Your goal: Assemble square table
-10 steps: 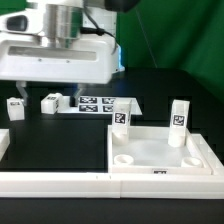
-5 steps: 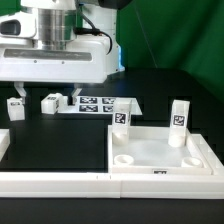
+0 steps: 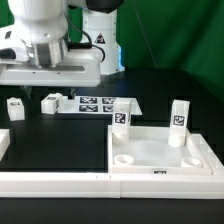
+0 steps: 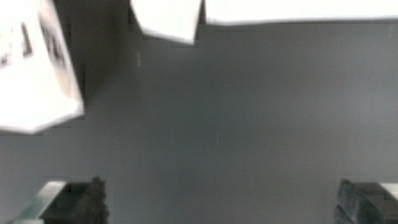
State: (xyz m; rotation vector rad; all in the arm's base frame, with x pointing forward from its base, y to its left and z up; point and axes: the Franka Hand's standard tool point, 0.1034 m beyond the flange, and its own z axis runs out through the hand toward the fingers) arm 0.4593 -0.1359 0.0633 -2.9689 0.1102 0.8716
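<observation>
The square table's white tabletop (image 3: 150, 152) lies at the exterior view's right, rim up. Two white tagged legs stand upright in its far corner sockets, one (image 3: 121, 115) on the left and one (image 3: 178, 117) on the right. Its near sockets show as round holes. Two more legs rest on the black table, one (image 3: 52, 101) lying flat and one (image 3: 15, 108) further left. The arm's white hand (image 3: 50, 62) hangs above these loose legs. In the wrist view my gripper (image 4: 222, 200) is open over bare dark table, with nothing between its fingers (image 4: 75, 200). Blurred white pieces (image 4: 36, 75) lie beyond.
The marker board (image 3: 97, 103) lies flat behind the tabletop. Long white border rails (image 3: 55, 181) run along the front and the exterior view's left edge. A green backdrop stands behind the robot base.
The hand has moved away from the exterior camera and dropped a little. The jaws stay wide open. The legs and tabletop have not moved.
</observation>
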